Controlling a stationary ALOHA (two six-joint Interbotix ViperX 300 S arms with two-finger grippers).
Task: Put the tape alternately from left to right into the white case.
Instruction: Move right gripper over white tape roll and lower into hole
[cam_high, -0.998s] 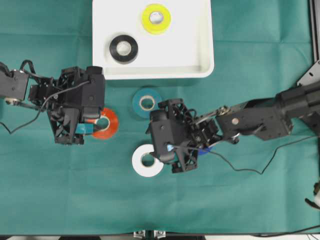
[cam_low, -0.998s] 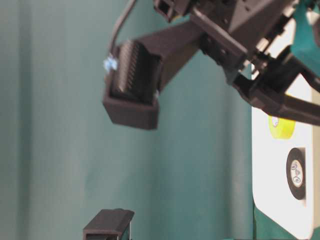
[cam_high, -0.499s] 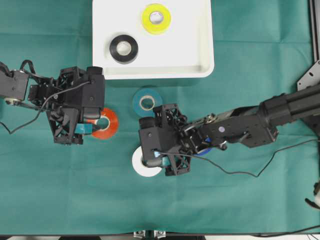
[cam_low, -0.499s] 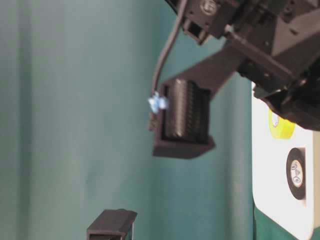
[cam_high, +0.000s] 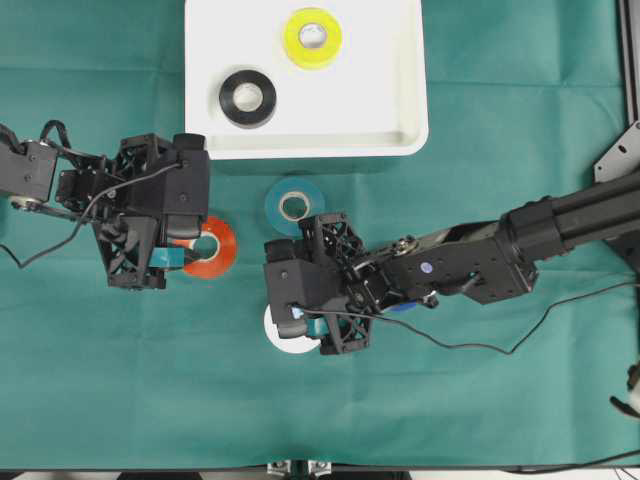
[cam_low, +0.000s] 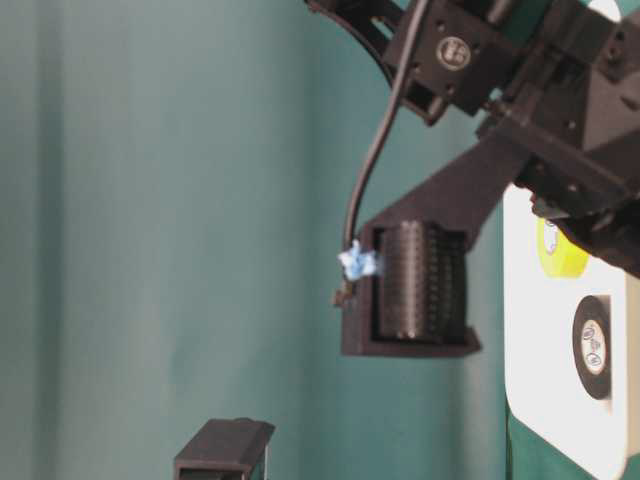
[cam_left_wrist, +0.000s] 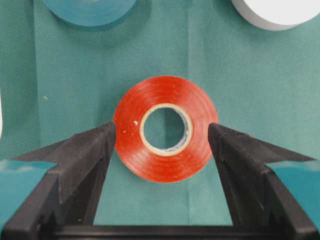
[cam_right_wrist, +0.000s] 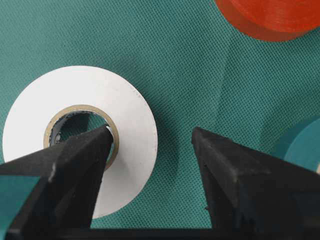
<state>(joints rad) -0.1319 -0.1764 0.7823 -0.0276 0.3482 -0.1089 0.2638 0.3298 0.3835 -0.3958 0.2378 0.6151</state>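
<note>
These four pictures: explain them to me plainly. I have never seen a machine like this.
Two black robot arms work over a green cloth. One picture looks down from above, one looks along the table, and two come from cameras on the arms' wrists. The left gripper stands open above a red tape roll. The right gripper is open over a white roll, one finger over its hole. A teal roll lies nearby. The white tray holds a black roll and a yellow one. Nothing is gripped.

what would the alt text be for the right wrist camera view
Open right gripper over green cloth, one finger over the core hole of a flat white tape roll, the other beside its rim. A red roll and a teal roll show at the edges.
</note>
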